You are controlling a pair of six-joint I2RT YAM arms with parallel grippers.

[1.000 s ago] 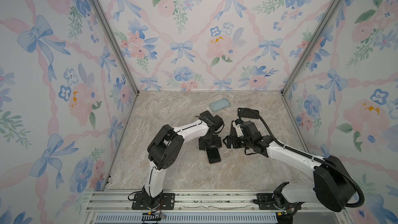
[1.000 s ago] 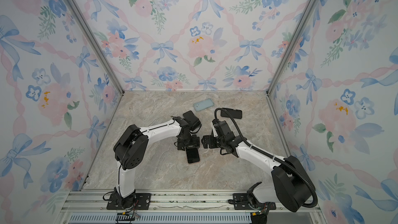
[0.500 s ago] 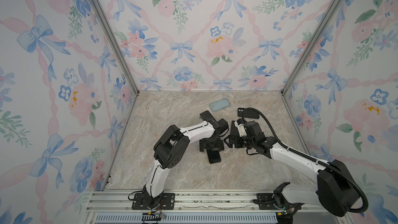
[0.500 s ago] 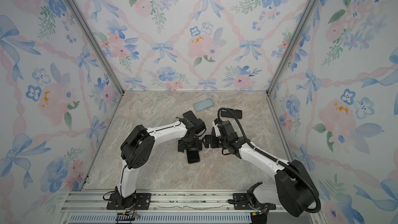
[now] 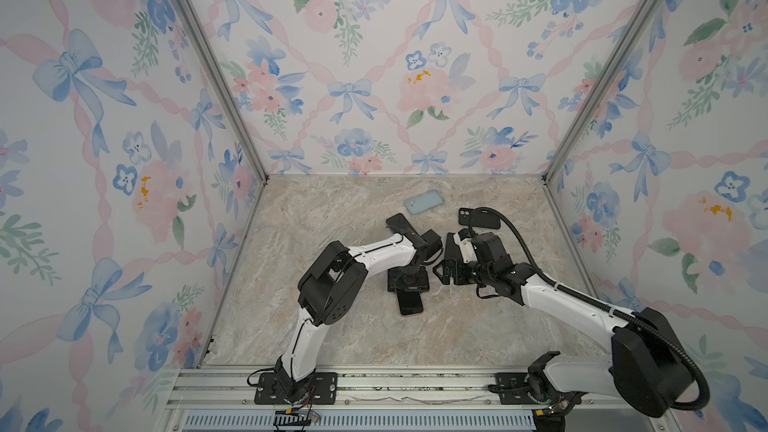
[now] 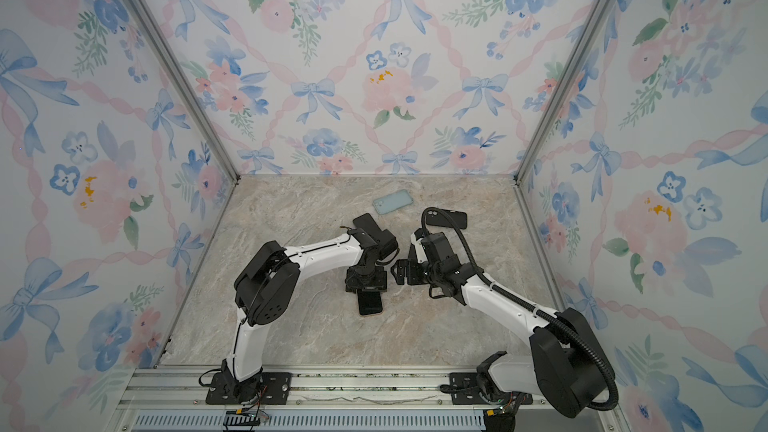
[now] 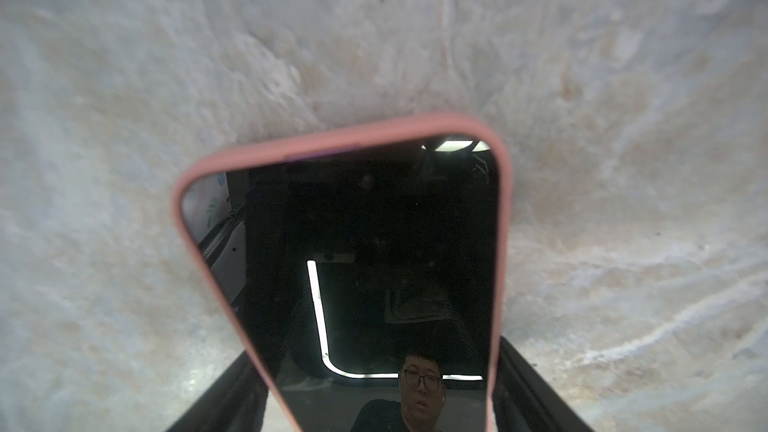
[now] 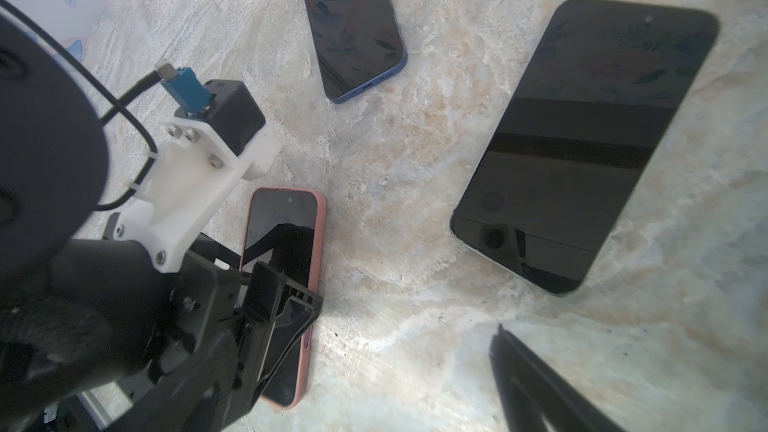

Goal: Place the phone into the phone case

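Phone appears seated in pink case, straddled by left end effector; clamping cannot be told. Right end effector is released. Corners are best pressed evenly.

Laboratory-type robot test cell; enclosure of flat wall panels printed with blue bows and pink flowers, joined by silver aluminium corner posts; beige marble-patterned tabletop; two white-and-black robot arms bolted to a slotted aluminium base rail.

Glossy dark glass phone, matt pink rubbery case, smooth marble-look tabletop.
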